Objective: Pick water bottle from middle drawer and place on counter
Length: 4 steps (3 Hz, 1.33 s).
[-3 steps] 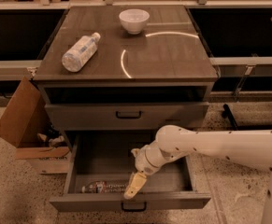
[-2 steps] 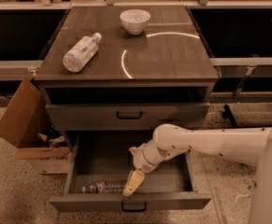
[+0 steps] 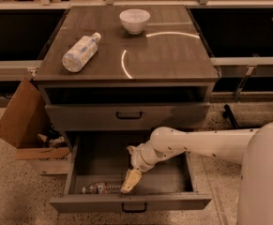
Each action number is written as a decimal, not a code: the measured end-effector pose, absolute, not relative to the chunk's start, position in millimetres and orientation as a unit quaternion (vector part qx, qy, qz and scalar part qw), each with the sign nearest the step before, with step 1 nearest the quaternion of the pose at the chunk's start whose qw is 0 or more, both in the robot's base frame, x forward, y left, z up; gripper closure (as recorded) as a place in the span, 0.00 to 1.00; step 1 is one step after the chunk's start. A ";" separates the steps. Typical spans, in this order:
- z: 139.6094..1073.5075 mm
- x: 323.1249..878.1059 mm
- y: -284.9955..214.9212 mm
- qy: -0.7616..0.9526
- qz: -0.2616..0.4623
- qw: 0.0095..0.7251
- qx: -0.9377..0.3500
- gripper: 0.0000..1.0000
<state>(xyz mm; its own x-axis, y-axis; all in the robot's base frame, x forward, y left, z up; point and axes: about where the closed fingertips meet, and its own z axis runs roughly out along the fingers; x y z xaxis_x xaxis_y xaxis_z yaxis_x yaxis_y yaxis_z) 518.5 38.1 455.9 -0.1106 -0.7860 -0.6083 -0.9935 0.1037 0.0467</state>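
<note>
The water bottle [image 3: 102, 188] lies on its side at the front left of the open middle drawer [image 3: 130, 203], cap to the left. My gripper [image 3: 128, 183] hangs on the white arm inside the drawer, tips pointing down. It is just right of the bottle's base, close to it or touching. The counter [image 3: 169, 55] is the dark wood-grain top of the cabinet, above.
A bigger bottle with a pale label [image 3: 80, 52] lies on the counter's left side. A white bowl [image 3: 134, 20] stands at its back middle. The upper drawer [image 3: 128, 116] is shut. An open cardboard box [image 3: 26, 123] sits on the floor at the left.
My gripper has moved a little left and down inside the drawer, closer to the water bottle. The bottle has not moved.
</note>
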 end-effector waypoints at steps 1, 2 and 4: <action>442.4 530.8 47.6 0.709 0.232 0.240 -0.622 0.00; 433.5 541.6 55.4 0.708 0.232 0.254 -0.616 0.00; 410.1 556.2 71.6 0.700 0.230 0.273 -0.618 0.00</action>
<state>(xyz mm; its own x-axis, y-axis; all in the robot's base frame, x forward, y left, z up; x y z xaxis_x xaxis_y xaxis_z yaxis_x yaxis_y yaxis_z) 556.2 71.6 410.1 -0.0866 -0.7397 -0.6673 -0.9914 0.1299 -0.0154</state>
